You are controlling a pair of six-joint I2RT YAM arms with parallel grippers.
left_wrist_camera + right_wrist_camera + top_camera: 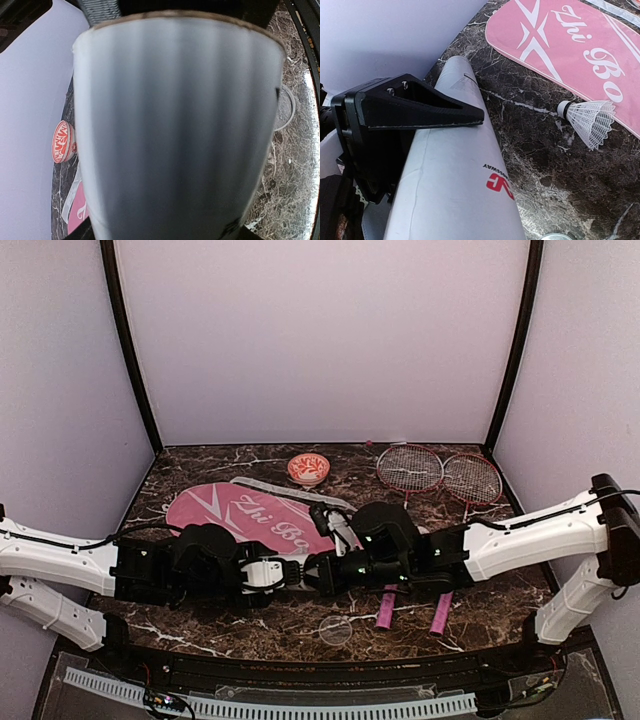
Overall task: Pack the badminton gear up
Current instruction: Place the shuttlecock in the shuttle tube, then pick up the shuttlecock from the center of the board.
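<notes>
Left jaws are spread wide and clamped across the white tube point(175, 130), which fills that wrist view. Right jaws are pressed fully together and grip nothing. They lie along the tube's upper side, short of its end, though contact is hard to call. 1 shuttlecock point(587, 120) lies on the table point(530, 150), feathers at the pink cover's point(560, 45) edge, apart from the jaws.

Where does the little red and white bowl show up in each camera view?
Top view: bowl at the table's far middle, beyond the pink cover.
Left wrist: left edge, halfway down, beside the white tube.
Right wrist: just its edge, in the top right corner.
Shared landmark: the pink cover, in all three.
</notes>
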